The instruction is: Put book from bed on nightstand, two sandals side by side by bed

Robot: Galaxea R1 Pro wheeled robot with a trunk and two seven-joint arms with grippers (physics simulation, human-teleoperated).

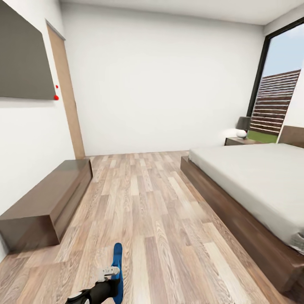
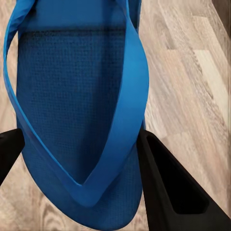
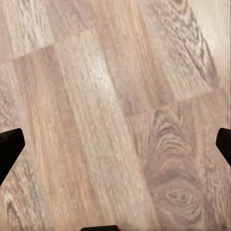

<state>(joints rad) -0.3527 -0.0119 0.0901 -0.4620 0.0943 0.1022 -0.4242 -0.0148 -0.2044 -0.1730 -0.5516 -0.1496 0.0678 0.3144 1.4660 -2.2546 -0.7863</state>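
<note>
One bright blue sandal (image 2: 82, 96) hangs above the wood-plank floor, with my left gripper (image 2: 82, 163) shut on it. Its black fingers (image 2: 168, 187) press the sole from both sides near the strap. In the head view the same sandal (image 1: 118, 266) stands on edge in that gripper (image 1: 107, 278) at the lower middle. My right gripper (image 3: 115, 144) is open over bare floor, with nothing between its fingers (image 3: 9, 147). The bed (image 1: 253, 177), with its off-white mattress and dark frame, fills the right side. A nightstand (image 1: 238, 141) stands at its far corner. The book is out of view.
A long low dark cabinet (image 1: 46, 198) lies along the left wall under a black screen (image 1: 21, 63), with a brown door (image 1: 67, 97) beyond it. A lamp (image 1: 242, 124) stands on the nightstand by the tall window (image 1: 278, 93). Wide floor (image 1: 143, 202) runs between cabinet and bed.
</note>
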